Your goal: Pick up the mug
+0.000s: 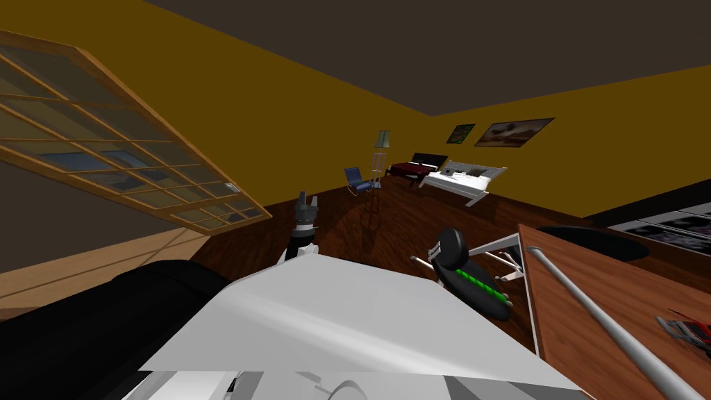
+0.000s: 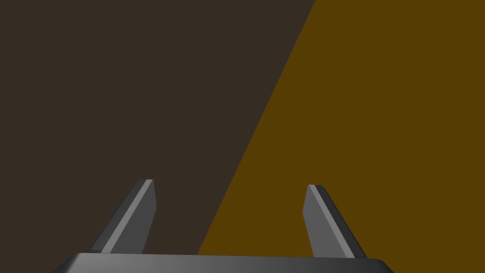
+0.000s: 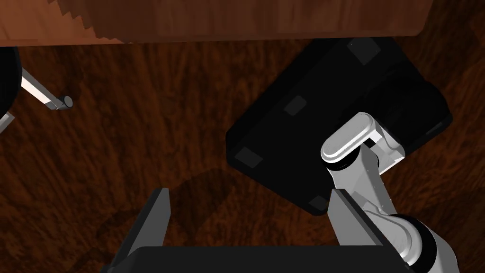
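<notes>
The right pincer (image 3: 249, 190) hangs with its blades apart and nothing between them, pointing down at the dark wooden floor (image 3: 118, 142) near the edge of the brown table (image 3: 237, 19). The left pincer (image 2: 229, 184) is likewise spread and empty, held up just ahead of the robot, left of centre. No grasp has begun: the mug is not in hand, and where it stands cannot be told. A small red and grey thing (image 1: 684, 330) lies on the table's near right part, too smeared to name. The whole task appears to be left: find the mug, come in, reach, close, lift. A long grey rod (image 1: 604, 305) runs along the table from far to near. A black chair with a green stripe (image 1: 473, 281) stands just left of the table and likely blocks an approach from that side. Far off are a dark red bed (image 1: 416, 167) and a blue chair (image 1: 355, 179).
</notes>
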Controlling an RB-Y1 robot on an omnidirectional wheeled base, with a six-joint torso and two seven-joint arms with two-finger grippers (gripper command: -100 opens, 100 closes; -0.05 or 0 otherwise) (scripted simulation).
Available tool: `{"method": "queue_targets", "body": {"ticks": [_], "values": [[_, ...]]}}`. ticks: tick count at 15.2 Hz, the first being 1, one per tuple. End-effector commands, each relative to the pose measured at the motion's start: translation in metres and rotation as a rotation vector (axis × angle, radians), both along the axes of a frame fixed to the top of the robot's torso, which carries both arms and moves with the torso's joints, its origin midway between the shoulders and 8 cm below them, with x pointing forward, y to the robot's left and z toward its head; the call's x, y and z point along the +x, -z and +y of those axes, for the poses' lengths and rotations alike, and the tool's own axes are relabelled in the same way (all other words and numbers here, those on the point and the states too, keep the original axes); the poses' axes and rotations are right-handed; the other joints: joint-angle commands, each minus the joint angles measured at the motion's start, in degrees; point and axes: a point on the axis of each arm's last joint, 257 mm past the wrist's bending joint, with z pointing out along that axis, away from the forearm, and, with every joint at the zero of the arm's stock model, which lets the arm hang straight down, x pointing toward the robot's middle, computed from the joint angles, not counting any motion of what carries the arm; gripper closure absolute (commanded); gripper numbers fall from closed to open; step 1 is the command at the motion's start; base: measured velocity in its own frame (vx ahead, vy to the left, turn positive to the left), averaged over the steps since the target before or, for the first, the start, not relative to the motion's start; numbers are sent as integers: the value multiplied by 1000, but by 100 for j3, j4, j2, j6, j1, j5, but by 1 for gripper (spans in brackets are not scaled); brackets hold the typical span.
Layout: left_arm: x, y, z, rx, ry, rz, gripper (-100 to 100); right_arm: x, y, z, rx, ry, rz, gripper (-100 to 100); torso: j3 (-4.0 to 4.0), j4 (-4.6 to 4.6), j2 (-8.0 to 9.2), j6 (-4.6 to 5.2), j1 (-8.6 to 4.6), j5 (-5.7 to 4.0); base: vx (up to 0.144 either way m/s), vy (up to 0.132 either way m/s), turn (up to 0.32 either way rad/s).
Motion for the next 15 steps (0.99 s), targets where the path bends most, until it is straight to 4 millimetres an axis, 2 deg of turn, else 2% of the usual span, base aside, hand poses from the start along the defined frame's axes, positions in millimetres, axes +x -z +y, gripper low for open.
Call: {"method": "queue_targets", "body": {"ticks": [1, 3, 4, 6, 8, 11, 12, 13, 15], "values": [[0, 0, 0, 0, 0, 0, 0, -24, -18, -29, -56, -8, 69, -100, 0, 0, 0, 0, 0, 0, -19, -134, 77], [0, 0, 0, 0, 0, 0, 0, -31, -22, -38, -76, 4, 81, -100, 0, 0, 1, -1, -8, -3, -23, -113, 49], [0, 0, 0, 0, 0, 0, 0, -46, -34, -55, -110, 1, 121, -100, 1, 1, 1, 1, 2, -2, -19, -84, 50], [0, 0, 0, 0, 0, 0, 0, -69, -49, -75, -153, 4, 177, -100, 2, 1, 5, 0, 0, 1, -46, -152, 115], [0, 0, 0, 0, 0, 0, 0, -75, -48, -75, -155, 8, 188, -100, 7, 3, 13, -1, -38, -7, -59, -231, 90], [0, 0, 0, 0, 0, 0, 0, -79, -26, -55, -121, 25, 181, -100, 10, 5, 16, 2, -38, -13, -60, -186, 32], [0, 0, 0, 0, 0, 0, 0, -79, -26, -55, -121, 25, 181, -100, 11, 5, 17, 2, -31, -13, -50, -127, 25], [0, 0, 0, 0, 0, 0, 0, -77, -14, -43, -100, 31, 171, -100, 10, 5, 15, 1, -19, -12, -49, -93, 15], [0, 0, 0, 0, 0, 0, 0, -78, -18, -48, -106, 27, 175, -100, 8, 4, 11, 2, 9, -4, -31, -48, 3]]}}
